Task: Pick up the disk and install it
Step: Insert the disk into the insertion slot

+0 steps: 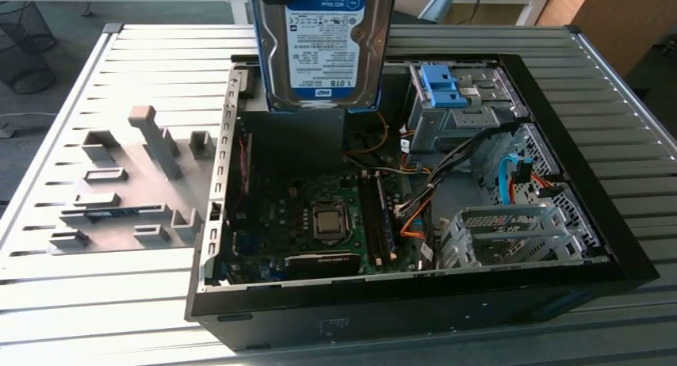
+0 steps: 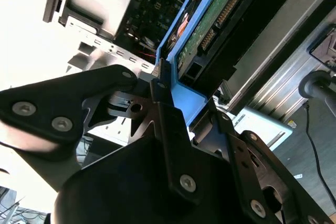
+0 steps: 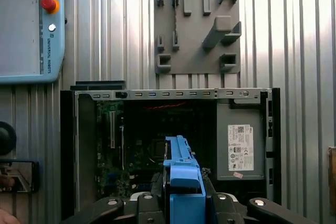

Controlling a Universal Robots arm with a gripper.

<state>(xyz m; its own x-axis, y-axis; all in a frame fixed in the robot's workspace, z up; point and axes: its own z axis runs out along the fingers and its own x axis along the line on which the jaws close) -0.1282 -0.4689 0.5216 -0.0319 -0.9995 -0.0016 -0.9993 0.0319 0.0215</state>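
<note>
– That ribbed metal counter (image 1: 85, 303), what sits on it?

– An open black computer case (image 1: 423, 314) lying on its side, with its green board (image 1: 317, 215) exposed. A grey fixture plate (image 1: 116, 200) lies just beside it, on the exterior view's left.

– And the disk?

– The disk (image 1: 323, 45) is a flat silver-grey drive with a white-and-blue label facing the exterior camera. A blue plastic frame runs along its edges. In the second wrist view its other face (image 2: 210, 24) shows a green circuit board and connector pins.

– Where is it?

– It is up in the air, standing upright over the far end of the open case and clear of the board below.

– How do the fingers stand?

– The black fingers (image 2: 167, 124) are closed on the blue frame at the disk's upper end, one on each side, and the drive hangs down from them. In the first wrist view the frame (image 3: 178, 166) juts out from between them toward the case.
</note>
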